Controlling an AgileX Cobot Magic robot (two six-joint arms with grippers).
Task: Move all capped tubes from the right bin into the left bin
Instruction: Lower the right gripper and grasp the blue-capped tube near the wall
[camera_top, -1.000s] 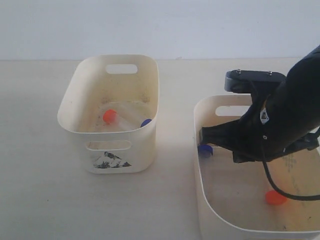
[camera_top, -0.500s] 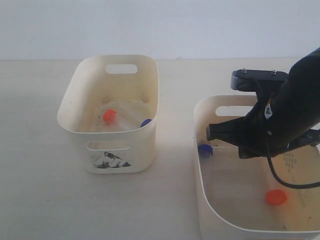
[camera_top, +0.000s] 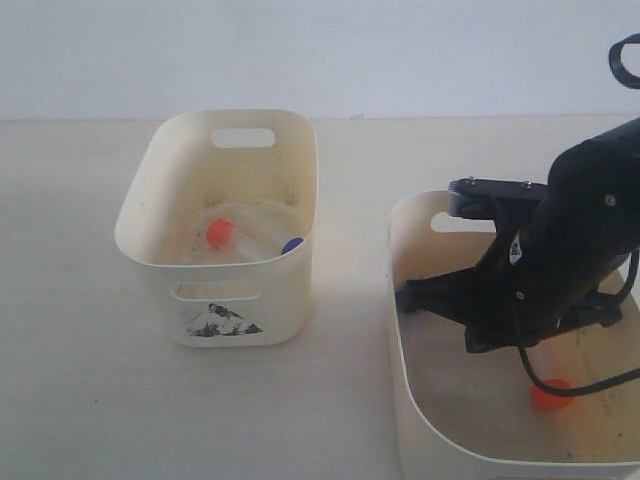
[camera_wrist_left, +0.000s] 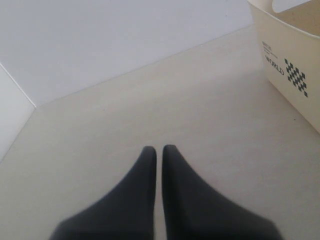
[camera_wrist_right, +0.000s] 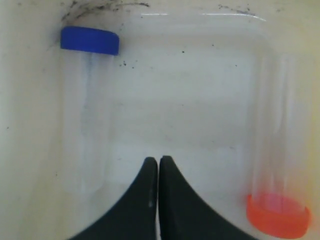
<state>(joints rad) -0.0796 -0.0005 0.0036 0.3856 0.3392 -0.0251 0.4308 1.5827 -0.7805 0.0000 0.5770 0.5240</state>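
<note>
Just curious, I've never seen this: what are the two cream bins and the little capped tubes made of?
Left bin and right bin: likely moulded plastic, matt cream; thin walls, rounded corners, cut-out handle slots. Blue-capped tube and orange-capped tube: see-through bodies, probably clear plastic, possibly glass; caps opaque, smooth, seemingly plastic.

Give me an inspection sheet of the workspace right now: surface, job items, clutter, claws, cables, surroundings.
Surface: pale table, plain.
Job's things: left bin holds two tubes, one with an orange cap, one with a blue cap; right bin holds a blue-capped tube and an orange-capped tube.
Clutter: dark specks on the right bin's floor; nothing else seen.
Grippers: right claw shut, empty, between the right bin's two tubes; left claw shut, empty, over table.
Cables: black cable looping off the right arm over the right bin.
Surroundings: plain pale wall.
</note>
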